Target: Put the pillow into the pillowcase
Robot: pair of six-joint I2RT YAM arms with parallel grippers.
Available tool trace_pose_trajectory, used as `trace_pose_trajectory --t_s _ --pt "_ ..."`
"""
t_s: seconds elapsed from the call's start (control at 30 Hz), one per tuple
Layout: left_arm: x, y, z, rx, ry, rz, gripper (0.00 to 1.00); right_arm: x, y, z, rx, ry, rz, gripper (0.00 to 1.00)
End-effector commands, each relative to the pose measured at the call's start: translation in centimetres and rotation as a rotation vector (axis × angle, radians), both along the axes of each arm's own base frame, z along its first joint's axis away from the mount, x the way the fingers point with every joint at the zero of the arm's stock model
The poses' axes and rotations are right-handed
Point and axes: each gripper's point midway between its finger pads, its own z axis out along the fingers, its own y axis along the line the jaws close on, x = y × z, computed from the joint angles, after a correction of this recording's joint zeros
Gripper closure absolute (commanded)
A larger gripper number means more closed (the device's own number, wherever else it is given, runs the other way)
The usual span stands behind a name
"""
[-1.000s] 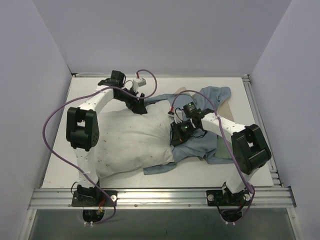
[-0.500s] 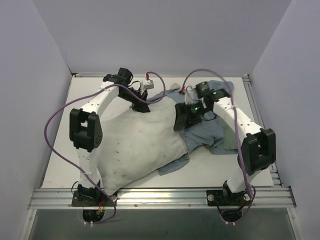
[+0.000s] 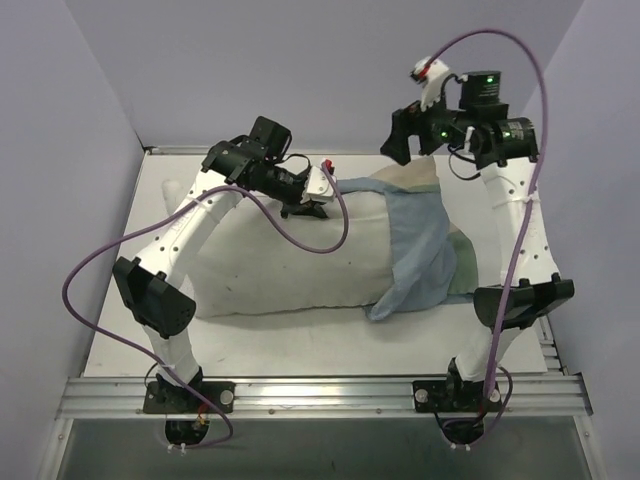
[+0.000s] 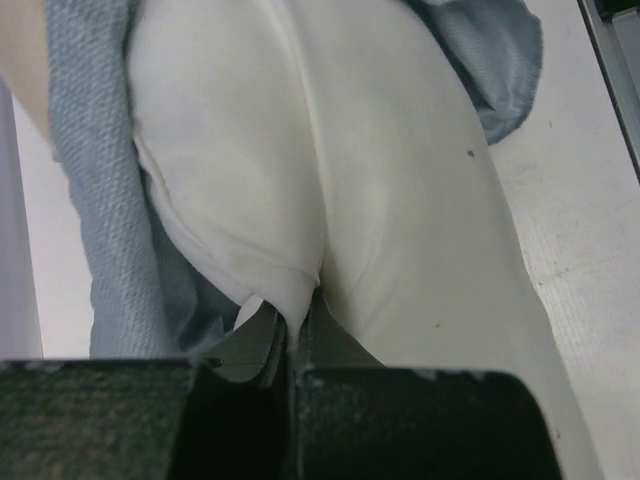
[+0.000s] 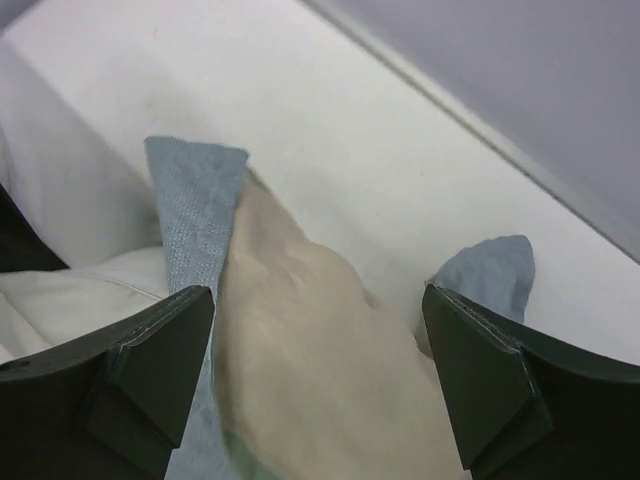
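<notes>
The plump white pillow lies across the middle of the table. Its right end sits under the blue-grey pillowcase, whose tan panel shows in the right wrist view. My left gripper is at the pillow's far edge, shut on a pinched fold of the pillow. Pillowcase cloth hangs beside that fold. My right gripper is raised high over the pillowcase's far end. It stands open, with nothing between its fingers.
A metal rail runs along the near edge, with both arm bases on it. Grey walls close in the left, right and back. Purple cables loop from each arm, the left one sagging over the pillow. A pillowcase corner lies on the white table.
My left gripper shut on the pillow's far edge and moved right. My right gripper opened, let go of the cloth and rose toward the back. The pillow now lies crosswise, partly under the pillowcase.
</notes>
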Motion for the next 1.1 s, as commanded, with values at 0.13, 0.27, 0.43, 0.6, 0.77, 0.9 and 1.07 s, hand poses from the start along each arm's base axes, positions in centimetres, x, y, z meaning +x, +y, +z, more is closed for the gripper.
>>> trace_pose_trajectory --t_s 0.13,0.27,0.43,0.6,0.77,0.9,1.07 --pt "-1.9 -1.1 4.2 -0.071 -0.144 -0.087 1.0 -5.7 3.5 -8.4 -0.247 0.11 0.275 0.15" --pt "-2.5 -1.0 3.6 -0.057 -0.147 -0.097 1.0 -8.8 2.8 -10.2 -0.227 0.271 0.262 0.16" --pt "-2.7 -0.9 3.5 -0.056 -0.149 -0.098 1.0 -11.0 2.1 -10.7 -0.175 0.395 0.207 0.44" --pt "-2.8 -1.1 3.4 -0.066 -0.155 -0.101 1.0 -11.3 2.9 -8.9 -0.051 0.452 0.182 0.94" --pt "-2.5 -2.1 4.1 -0.102 -0.149 -0.105 1.0 -11.8 7.6 -7.7 0.154 0.59 0.289 1.0" --pt "-2.3 -2.4 4.6 -0.115 -0.152 -0.1 1.0 -10.0 7.5 -8.0 0.106 0.568 0.151 0.59" --pt "-3.0 -1.4 4.3 -0.1 -0.189 -0.103 1.0 -10.6 2.8 -9.8 -0.104 0.518 0.008 0.38"
